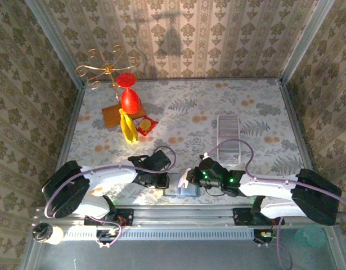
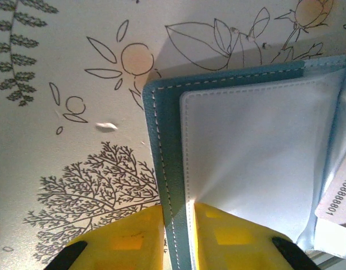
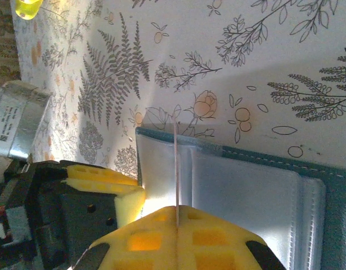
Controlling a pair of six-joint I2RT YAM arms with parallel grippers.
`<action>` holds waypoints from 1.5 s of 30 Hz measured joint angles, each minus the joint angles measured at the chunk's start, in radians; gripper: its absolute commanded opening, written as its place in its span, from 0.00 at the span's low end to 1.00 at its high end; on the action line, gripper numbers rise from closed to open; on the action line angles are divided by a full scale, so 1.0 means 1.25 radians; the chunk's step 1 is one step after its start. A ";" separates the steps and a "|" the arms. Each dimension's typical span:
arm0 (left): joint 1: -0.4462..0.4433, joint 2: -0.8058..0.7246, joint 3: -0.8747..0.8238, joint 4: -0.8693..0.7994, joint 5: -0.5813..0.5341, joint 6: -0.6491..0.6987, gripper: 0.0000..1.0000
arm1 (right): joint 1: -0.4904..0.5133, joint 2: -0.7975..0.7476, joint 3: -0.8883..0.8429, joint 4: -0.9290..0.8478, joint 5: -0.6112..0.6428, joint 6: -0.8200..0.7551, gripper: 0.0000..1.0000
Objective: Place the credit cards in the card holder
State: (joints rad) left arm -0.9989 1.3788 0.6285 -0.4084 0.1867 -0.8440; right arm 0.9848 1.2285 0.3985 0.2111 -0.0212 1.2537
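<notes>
The card holder (image 1: 181, 190) lies open at the table's near edge, between my two grippers. It has a dark-teal cover and pale inner pockets (image 2: 246, 152). My left gripper (image 2: 178, 236) is part open at the cover's stitched left edge, one yellow finger on each side. Its place in the top view is just left of the holder (image 1: 163, 181). My right gripper (image 3: 176, 212) is shut on a thin credit card (image 3: 176, 163), seen edge-on and standing over the holder's pockets (image 3: 246, 191). A card corner with printed digits (image 2: 337, 198) shows at the holder's right side.
At the back left stand a red goblet (image 1: 129, 95), a banana (image 1: 127, 128), a gold wire stand (image 1: 102, 70), a brown board (image 1: 112, 115) and a red-yellow packet (image 1: 145, 125). A grey ribbed tray (image 1: 229, 138) lies right of centre. Patterned walls close off three sides.
</notes>
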 measured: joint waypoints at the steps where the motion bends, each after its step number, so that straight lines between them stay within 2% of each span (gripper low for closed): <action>1: 0.000 0.000 0.000 0.000 0.000 0.000 0.19 | 0.000 0.005 0.000 0.003 0.000 0.001 0.00; 18: 0.005 0.000 0.000 0.000 0.007 0.000 0.18 | 0.000 0.035 -0.007 0.052 -0.002 0.013 0.00; 34: 0.011 0.004 -0.005 0.003 0.017 0.001 0.15 | 0.017 0.060 -0.007 0.039 -0.056 0.049 0.00; 45: 0.011 0.005 -0.005 0.003 0.018 0.001 0.15 | 0.017 0.104 -0.005 0.078 -0.084 0.069 0.00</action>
State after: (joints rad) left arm -0.9855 1.3853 0.6216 -0.4049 0.2096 -0.8433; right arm 1.0061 1.3590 0.3927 0.3080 -0.1257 1.3403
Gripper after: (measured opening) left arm 0.152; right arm 0.039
